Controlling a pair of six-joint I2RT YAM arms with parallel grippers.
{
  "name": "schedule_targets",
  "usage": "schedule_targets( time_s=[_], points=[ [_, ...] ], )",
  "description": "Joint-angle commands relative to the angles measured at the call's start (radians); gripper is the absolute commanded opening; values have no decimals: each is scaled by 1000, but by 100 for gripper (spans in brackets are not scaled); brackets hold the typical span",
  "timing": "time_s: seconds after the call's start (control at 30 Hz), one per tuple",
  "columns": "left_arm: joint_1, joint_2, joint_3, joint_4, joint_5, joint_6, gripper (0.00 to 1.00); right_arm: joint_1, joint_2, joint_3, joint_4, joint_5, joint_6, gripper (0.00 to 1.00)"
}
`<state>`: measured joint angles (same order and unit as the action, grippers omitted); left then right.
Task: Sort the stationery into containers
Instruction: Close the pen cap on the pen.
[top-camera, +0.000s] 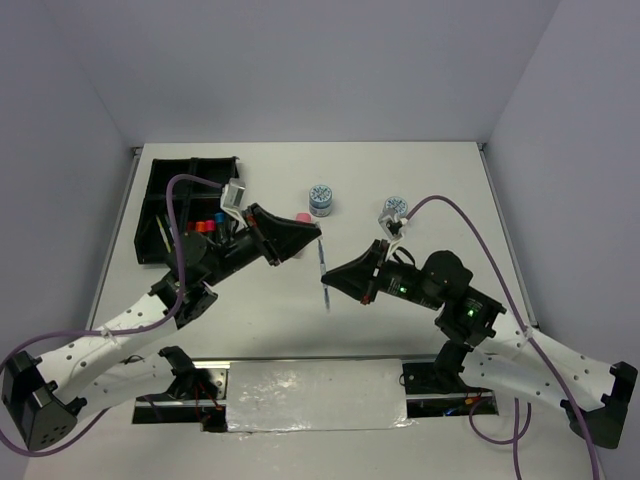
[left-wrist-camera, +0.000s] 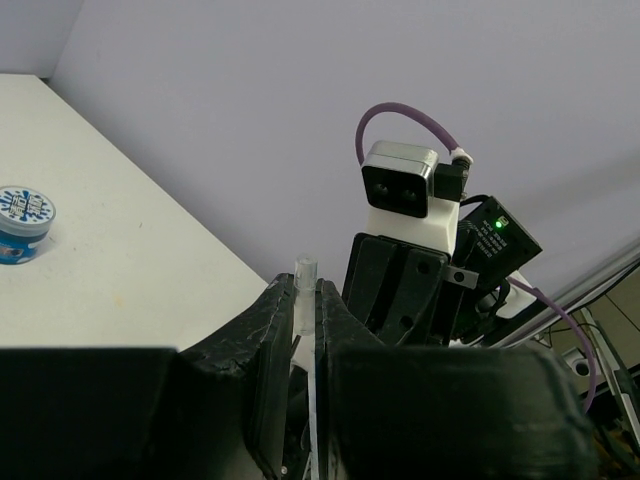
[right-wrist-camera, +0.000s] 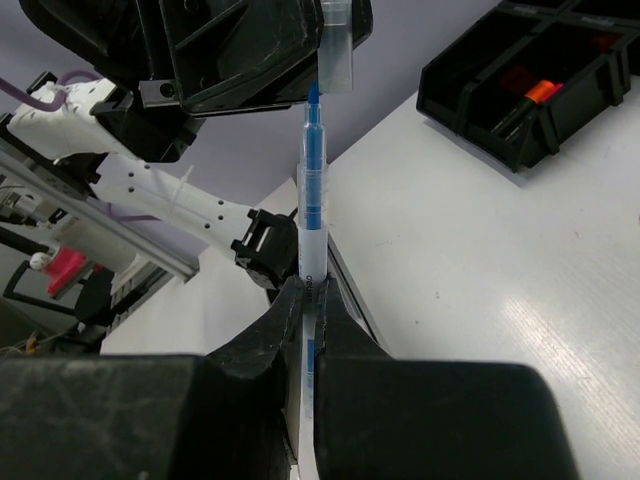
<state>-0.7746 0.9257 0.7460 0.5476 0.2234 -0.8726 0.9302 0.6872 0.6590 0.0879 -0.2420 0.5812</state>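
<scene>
While facing tip-to-tip, right gripper (right-wrist-camera: 310, 300) clamps blue pen (right-wrist-camera: 313, 195), left gripper (left-wrist-camera: 302, 305) pinches cap (left-wrist-camera: 305, 275).

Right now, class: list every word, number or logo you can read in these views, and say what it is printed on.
Nothing can be read for certain.
Blue pen: tiny dark print on the barrel, too small to read.
First tub: blue-white lid pattern, too blurred to read.
Second tub: the same.
Clear cap: no print seen.
</scene>
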Motion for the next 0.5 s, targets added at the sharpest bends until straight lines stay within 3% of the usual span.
schedule_targets(
  time_s=[0.0,0.47],
  points=[
    [-5,-16,-14,84,22,-29,0,9,9,51,27,29,-17,0],
    [-6,-37,9,37,-44,1,0,10,2,24,18,18,-7,0]
  ],
)
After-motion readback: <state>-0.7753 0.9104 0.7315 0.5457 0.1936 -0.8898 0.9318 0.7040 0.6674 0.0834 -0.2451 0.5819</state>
